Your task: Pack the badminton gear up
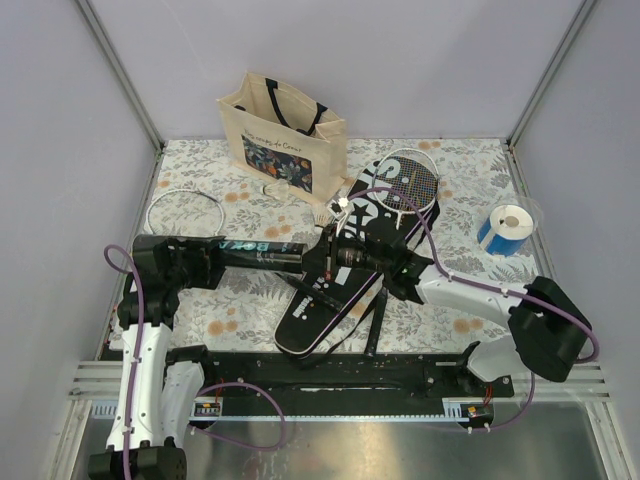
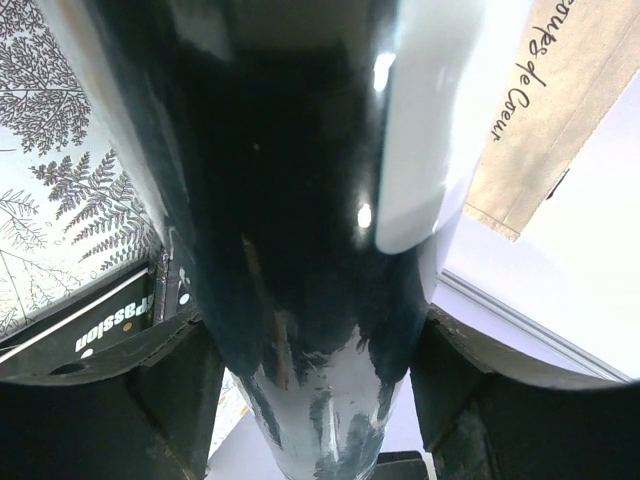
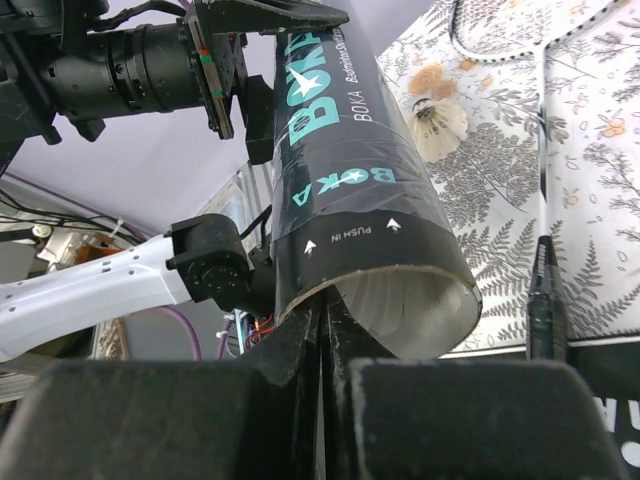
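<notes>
My left gripper [image 1: 222, 257] is shut on the long black tube [image 1: 262, 250] and holds it level above the table. The tube fills the left wrist view [image 2: 300, 200] between the fingers [image 2: 100, 400]. My right gripper [image 3: 325, 310] is shut, its tips against the rim of the tube's open end [image 3: 400, 300]; it also shows in the top view [image 1: 322, 262]. The black cover [image 1: 320, 300] lies beneath, with one racket's head [image 1: 412, 180] at its far end. The other racket's head [image 1: 185, 210] lies at the left; its handle [image 3: 545, 300] shows over the black cover.
The beige tote bag [image 1: 285, 130] stands at the back. The blue-and-white roll [image 1: 505, 228] stands at the right. Grey walls close the table on three sides. A black rail [image 1: 340, 375] runs along the near edge.
</notes>
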Controlling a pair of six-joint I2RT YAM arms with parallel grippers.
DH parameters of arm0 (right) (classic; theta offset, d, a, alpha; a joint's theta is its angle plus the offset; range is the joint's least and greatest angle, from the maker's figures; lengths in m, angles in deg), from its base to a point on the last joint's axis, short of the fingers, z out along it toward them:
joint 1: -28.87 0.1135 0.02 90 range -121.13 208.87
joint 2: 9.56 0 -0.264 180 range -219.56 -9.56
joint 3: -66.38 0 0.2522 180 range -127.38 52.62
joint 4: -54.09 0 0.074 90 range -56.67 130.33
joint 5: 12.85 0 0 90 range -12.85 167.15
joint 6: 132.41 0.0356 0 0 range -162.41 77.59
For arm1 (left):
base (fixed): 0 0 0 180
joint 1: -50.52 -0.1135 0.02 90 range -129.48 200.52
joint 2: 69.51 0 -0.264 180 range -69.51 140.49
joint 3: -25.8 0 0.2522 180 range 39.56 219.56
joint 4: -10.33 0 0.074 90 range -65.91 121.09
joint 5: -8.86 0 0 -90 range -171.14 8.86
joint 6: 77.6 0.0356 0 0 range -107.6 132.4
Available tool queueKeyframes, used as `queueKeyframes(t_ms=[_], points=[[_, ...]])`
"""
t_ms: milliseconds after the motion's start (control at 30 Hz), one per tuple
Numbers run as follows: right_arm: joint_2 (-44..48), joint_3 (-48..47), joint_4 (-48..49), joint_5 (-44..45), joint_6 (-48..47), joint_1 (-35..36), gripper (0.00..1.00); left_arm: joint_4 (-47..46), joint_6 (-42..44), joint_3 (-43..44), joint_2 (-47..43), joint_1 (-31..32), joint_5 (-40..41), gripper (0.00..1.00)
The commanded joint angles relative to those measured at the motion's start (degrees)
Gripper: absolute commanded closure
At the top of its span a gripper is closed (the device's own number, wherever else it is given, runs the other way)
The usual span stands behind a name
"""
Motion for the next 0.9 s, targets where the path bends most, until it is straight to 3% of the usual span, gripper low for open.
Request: queueKeyframes(t_ms=[0, 167, 300, 367, 467, 700, 867], points=[[-3.45, -1.99, 10.67, -3.13, 3.23, 0.19, 1.0, -4.77, 0.0, 0.5, -1.05, 0.06, -3.62, 0.72], [-5.48, -1.73, 13.93, -3.4, 5.52, 0.19, 0.94, -5.21, 0.09, -0.03, -1.22, 0.06, -2.65, 0.73], [-2.33, -0.24, 9.91, 2.2, 6.75, 0.19, 0.67, -4.34, -1.83, -0.29, -2.18, 0.15, 0.24, 0.74], [2.4, 0.29, 1.4, 9.4, 9.21, 0.18, 0.51, -2.05, -4.55, -0.03, -3.5, 0.15, 4.1, 0.75], [8.03, 2.83, -0.04, 11.62, 9.83, 0.19, 0.36, -1.26, -6.5, 1.46, -3.86, 0.06, 7.54, 0.75], [15.08, 11.36, 5.22, 19.7, 12.28, 0.19, 0.28, 0.58, -8.17, 8.39, -1.49, 0.06, 15.35, 0.76], [10.53, 14.88, 14.53, 23.75, 17.38, 0.19, 0.28, 3.4, -8.26, 16.04, -0.17, 0.06, 20.72, 0.76]])
